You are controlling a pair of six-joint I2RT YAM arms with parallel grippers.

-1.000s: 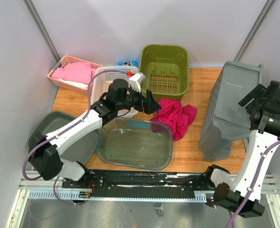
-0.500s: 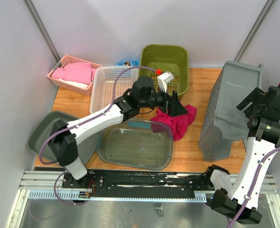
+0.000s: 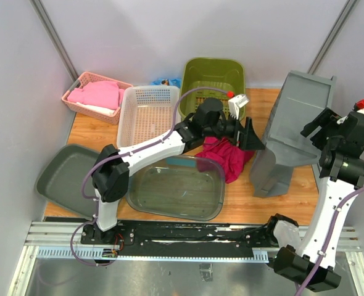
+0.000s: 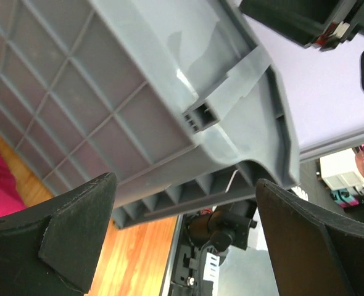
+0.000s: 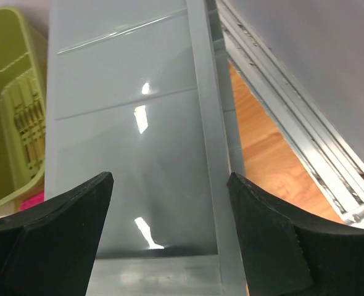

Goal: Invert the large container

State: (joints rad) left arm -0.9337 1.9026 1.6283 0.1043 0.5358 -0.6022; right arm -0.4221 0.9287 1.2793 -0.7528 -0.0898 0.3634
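Leaning tilted at 3 o'clock on the wooden table [image 3: 247, 194]: large grey container [image 3: 296, 117], long axis running 12 to 6, ribbed base facing 9 | left gripper [image 4: 185, 185] is hovering beside that base, jaws apart, clamping nothing | right gripper [image 5: 168, 185] is spreading its jaws wide over the smooth wall.

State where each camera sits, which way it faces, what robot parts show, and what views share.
Top external: above and behind the arms, looking down on the table; both arms show, flanking the grey container.
Left wrist: on the left arm, facing the container's ribbed outer face; the open left gripper frames it.
Right wrist: on the right arm, facing the container's smooth wall and green basket; the open right gripper shows.
Shared: every view shows the container.
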